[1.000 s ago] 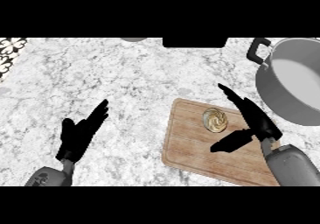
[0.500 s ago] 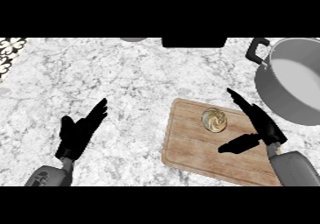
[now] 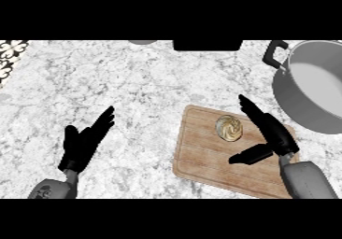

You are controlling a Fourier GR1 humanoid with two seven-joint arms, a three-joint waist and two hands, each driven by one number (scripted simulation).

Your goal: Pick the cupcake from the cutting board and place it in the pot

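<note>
Right hand over the cutting board, fingers straight and spread wide from the thumb, holding nothing; fingers point far-left, thumb sticks out left on the near side. Cupcake sits on the board's far part, just left of the fingers, seen top-down as a pale swirl; contact with the hand can't be told. Hand and forearm hide the board's right side. Pot far right, cut off by the right edge, one black handle showing at its far-left rim. Left hand rests open on the left, fingers straight, over the marble counter. Dark object at far edge, cut off, unidentifiable.
</note>
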